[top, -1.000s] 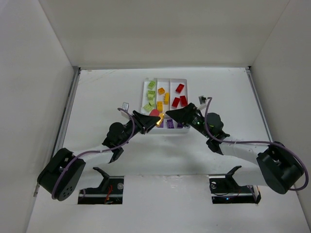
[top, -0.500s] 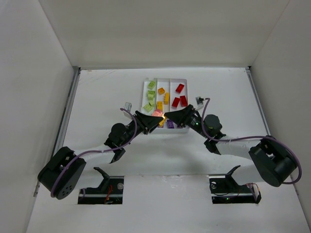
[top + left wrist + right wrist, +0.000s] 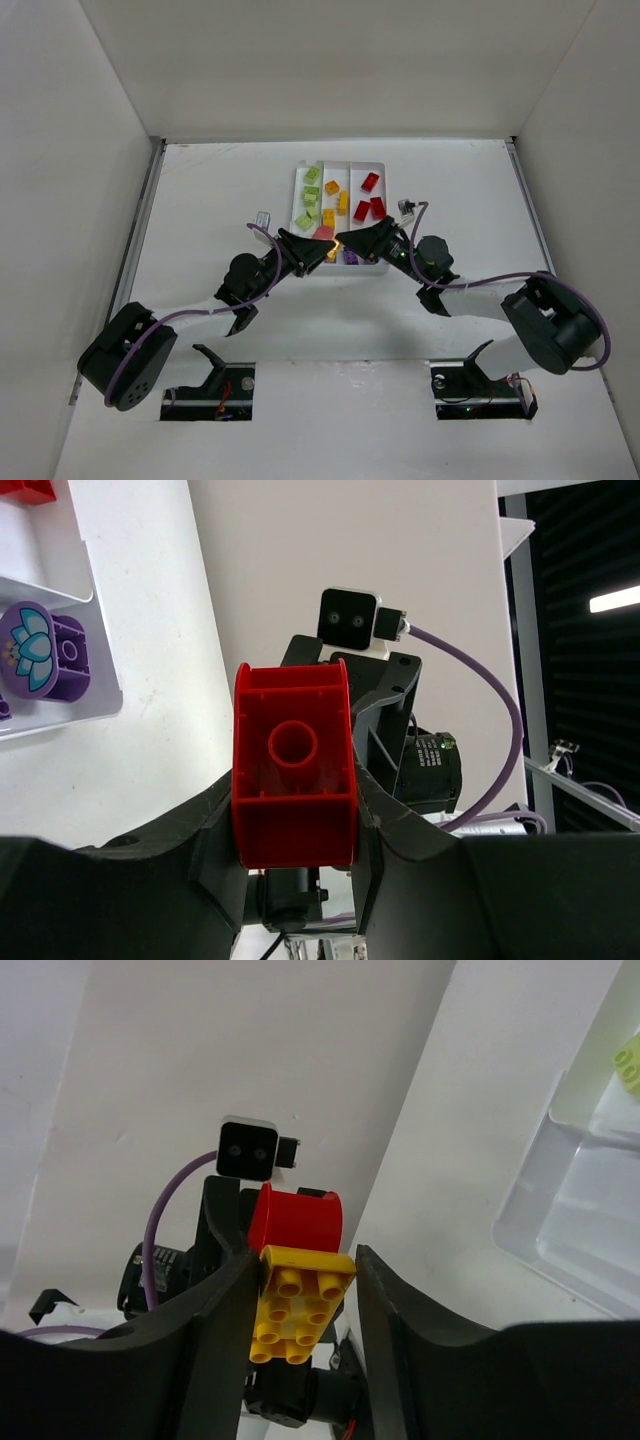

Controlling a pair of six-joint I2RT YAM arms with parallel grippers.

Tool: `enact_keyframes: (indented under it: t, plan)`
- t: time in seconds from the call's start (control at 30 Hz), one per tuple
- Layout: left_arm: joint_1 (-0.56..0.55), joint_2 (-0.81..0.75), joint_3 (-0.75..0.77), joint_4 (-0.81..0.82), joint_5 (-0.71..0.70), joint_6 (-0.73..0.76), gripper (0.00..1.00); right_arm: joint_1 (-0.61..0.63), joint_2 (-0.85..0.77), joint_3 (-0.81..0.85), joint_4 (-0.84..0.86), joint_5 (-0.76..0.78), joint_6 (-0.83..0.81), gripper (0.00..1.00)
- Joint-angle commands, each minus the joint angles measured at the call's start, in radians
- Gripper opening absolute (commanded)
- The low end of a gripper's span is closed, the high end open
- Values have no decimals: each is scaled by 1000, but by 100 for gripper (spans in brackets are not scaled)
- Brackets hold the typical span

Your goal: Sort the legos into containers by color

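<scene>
A red lego (image 3: pixel 295 720) is clamped between my left gripper's (image 3: pixel 293 810) shut jaws, in the air just in front of the white tray (image 3: pixel 340 163). A yellow lego (image 3: pixel 300 1305) is stuck onto that red lego (image 3: pixel 297 1220). My right gripper (image 3: pixel 307 1260) faces the left one, with its jaws round the yellow lego. One finger touches it and a thin gap shows at the other. From above, the two grippers (image 3: pixel 322 240) (image 3: pixel 342 243) meet tip to tip at the tray's near edge. In the tray lie green (image 3: pixel 311 195), orange (image 3: pixel 337 200), red (image 3: pixel 370 200) and purple (image 3: pixel 351 256) legos.
A purple piece printed with a flower (image 3: pixel 35 655) lies in the tray's crosswise section, close to the left gripper. The tray's wall (image 3: pixel 560 1220) rises to the right of the right gripper. White walls enclose the table on three sides.
The right gripper has moved slightly left, closer to the left gripper, and its jaws have narrowed from wide open round the yellow lego. The left gripper has held still with the red lego.
</scene>
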Motion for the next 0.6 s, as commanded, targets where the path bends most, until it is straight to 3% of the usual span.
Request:
enact_keyframes:
  t: [0.0, 0.2, 0.43, 0.57]
  plan:
    - [-7, -16, 35, 82, 8, 17, 24, 10, 9, 34, 86, -24, 6, 45]
    - [-7, -15, 34, 82, 8, 17, 30, 10, 2, 29, 112, -24, 16, 38]
    - [11, -48, 21, 40, -3, 19, 48, -4, -19, 5, 115, -23, 24, 36]
    - [13, -70, 23, 23, -3, 40, 52, -6, -10, 2, 118, -26, 24, 36]
